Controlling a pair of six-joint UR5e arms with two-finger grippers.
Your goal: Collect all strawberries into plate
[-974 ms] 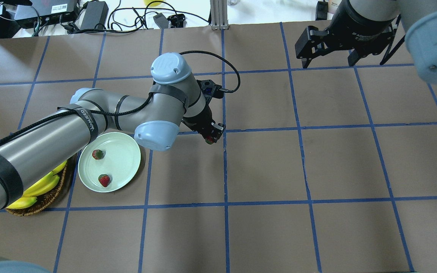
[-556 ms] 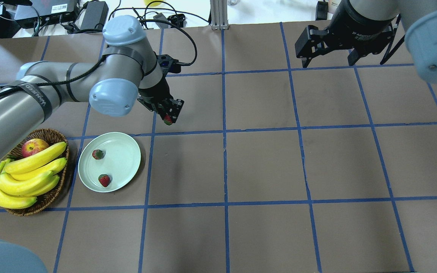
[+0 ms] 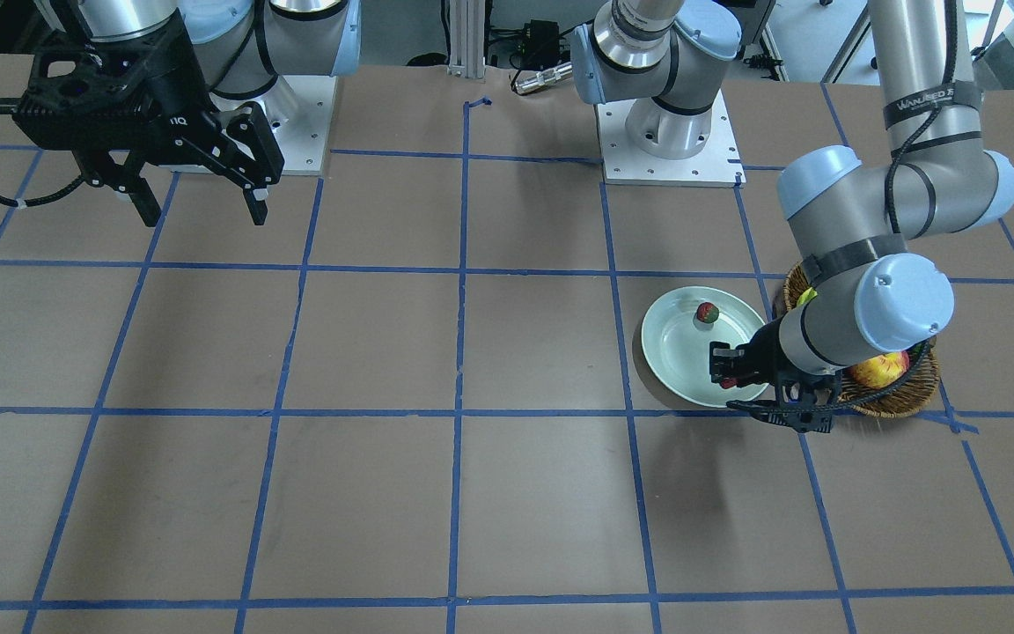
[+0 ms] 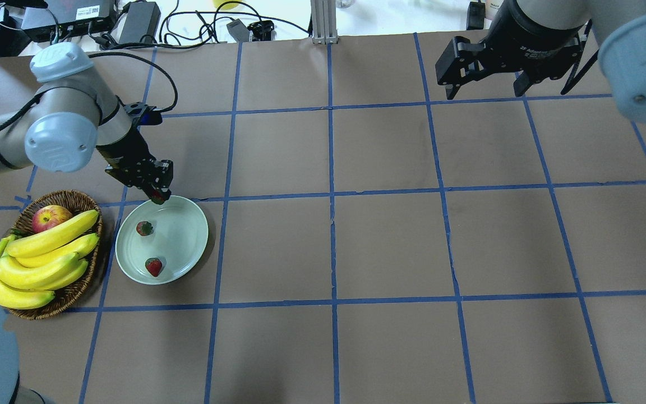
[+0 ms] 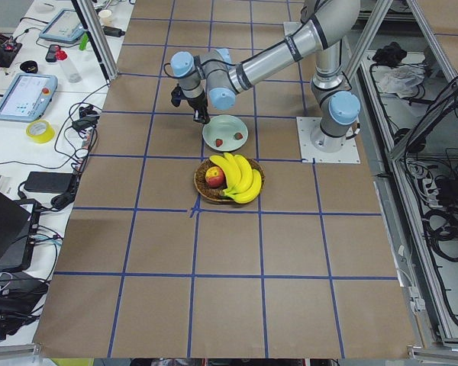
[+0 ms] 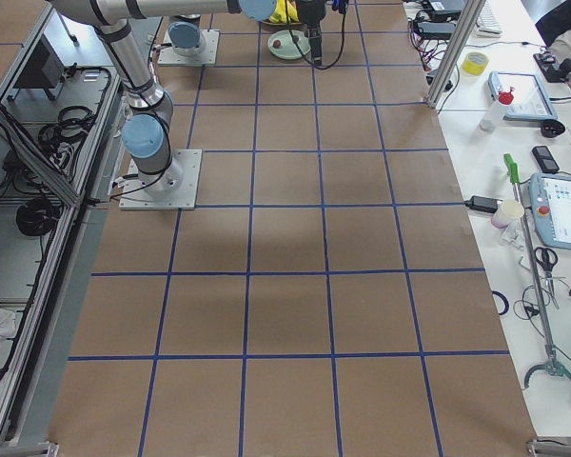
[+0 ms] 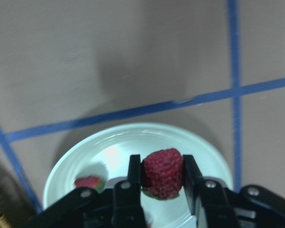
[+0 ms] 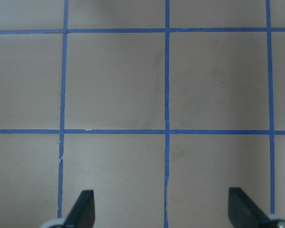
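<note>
Pose: left pincer [image 4: 159,195] tilted down, pinching strawberry [image 7: 162,173] over plate [image 4: 180,241] rim | right pincer [image 8: 163,209] spread

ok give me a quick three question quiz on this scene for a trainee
1. True or false: the left tool is shut on a strawberry.
2. How many loose strawberries lie in the plate? A one, B two, C three.
3. Which fruit shares the basket with the bananas?

Key: 1 true; 2 B; 3 the apple.
</note>
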